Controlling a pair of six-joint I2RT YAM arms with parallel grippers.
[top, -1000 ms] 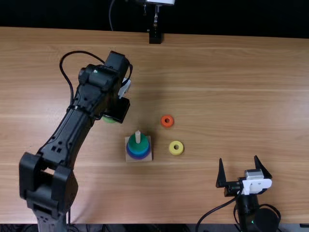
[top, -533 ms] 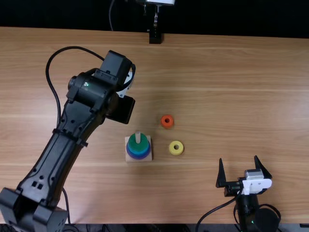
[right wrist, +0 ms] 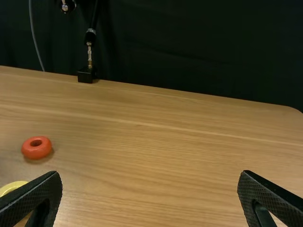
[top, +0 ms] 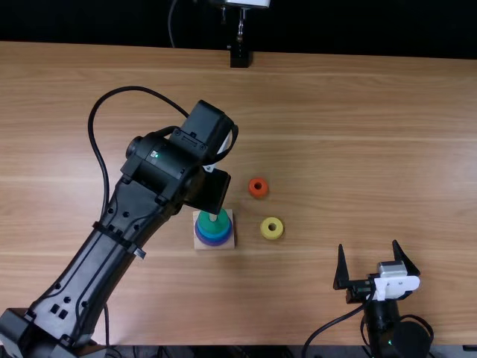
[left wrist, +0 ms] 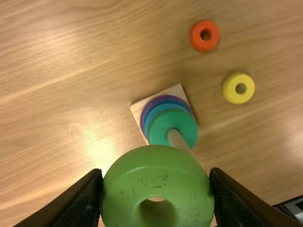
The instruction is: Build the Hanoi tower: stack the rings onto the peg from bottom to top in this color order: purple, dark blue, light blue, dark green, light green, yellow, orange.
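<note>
Over the table, just behind the peg base, is my left gripper [top: 209,190], its fingertips hidden by its own body. In the left wrist view my left gripper [left wrist: 157,194] is shut on the light green ring [left wrist: 157,175], held above the table. Stacked on the square base [top: 228,240] are purple, blue and dark green rings [top: 213,224], the dark green [left wrist: 163,124] uppermost, with the peg [left wrist: 179,140] rising through it. The orange ring [top: 258,187] and yellow ring [top: 272,228] lie right of the base. My right gripper [top: 368,250] stands open at the near right; in its wrist view, the right gripper [right wrist: 149,196] has nothing between its fingers.
A black stand [top: 239,57] is at the table's far edge. The left arm [top: 112,239] spans the table's left part, with a cable looping beside it. Bare wood [top: 358,134] stretches across the right side.
The left gripper has come up off the table's left part with the light green ring, moving right and nearer toward the peg. The right arm, the base and the loose rings have kept still.
</note>
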